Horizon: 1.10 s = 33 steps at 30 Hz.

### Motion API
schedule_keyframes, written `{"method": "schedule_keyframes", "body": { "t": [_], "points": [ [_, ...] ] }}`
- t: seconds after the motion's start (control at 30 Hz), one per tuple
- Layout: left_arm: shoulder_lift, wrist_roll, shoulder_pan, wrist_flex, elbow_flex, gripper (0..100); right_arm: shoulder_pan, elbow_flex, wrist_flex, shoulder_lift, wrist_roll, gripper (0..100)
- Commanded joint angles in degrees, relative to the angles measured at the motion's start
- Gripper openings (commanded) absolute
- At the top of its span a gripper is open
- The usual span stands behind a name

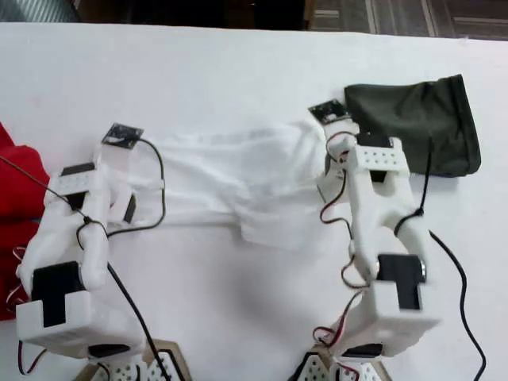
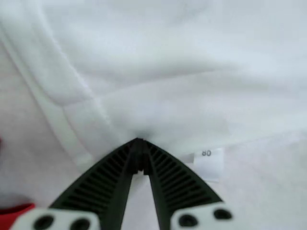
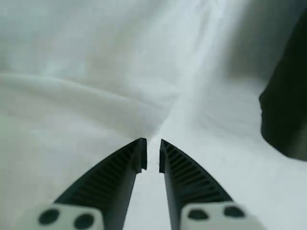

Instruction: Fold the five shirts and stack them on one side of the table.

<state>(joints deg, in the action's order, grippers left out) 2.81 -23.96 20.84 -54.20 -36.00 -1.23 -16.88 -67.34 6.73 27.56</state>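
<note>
At mid-table the white shirt (image 1: 230,178) lies stretched between the arms. The left gripper (image 2: 139,145) is clenched on its edge; the right gripper (image 3: 152,154) is not gripping it. The cloth looks light and limp and will likely sag, so it is best pinched at the corners and kept taut.

High overhead view; both wrist close-ups over white shirt (image 1: 230,178)

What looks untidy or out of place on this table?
The white shirt lies rumpled on the table, one flap sticking out. The red garment is heaped, unfolded, at its left edge. The dark green shirt looks folded.
</note>
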Motion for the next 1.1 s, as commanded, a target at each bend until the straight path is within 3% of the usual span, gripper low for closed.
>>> {"method": "schedule_keyframes", "body": {
  "t": [0.0,0.13,0.23,0.43,0.73,1.07],
  "points": [
    [-0.53,0.70,0.70,0.62,-0.31,3,-0.57,-0.53,-4.44,-10.59,0.53,6.2],
    [-0.53,0.70,0.70,0.62,-0.31,3,-7.25,-9.14,-8.40,-20.35,4.04,7.9],
    [-0.53,0.70,0.70,0.62,-0.31,3,-14.46,-16.18,-8.40,-25.27,6.59,15.1],
    [-0.53,0.70,0.70,0.62,-0.31,3,-23.60,-24.53,-2.15,-24.48,9.67,20.9],
    [-0.53,0.70,0.70,0.62,-0.31,3,-24.04,-24.97,6.46,-10.77,9.67,21.2],
    [-0.53,0.70,0.70,0.62,-0.31,3,-23.69,-18.99,4.18,-1.80,9.67,18.7]
  ]
}}
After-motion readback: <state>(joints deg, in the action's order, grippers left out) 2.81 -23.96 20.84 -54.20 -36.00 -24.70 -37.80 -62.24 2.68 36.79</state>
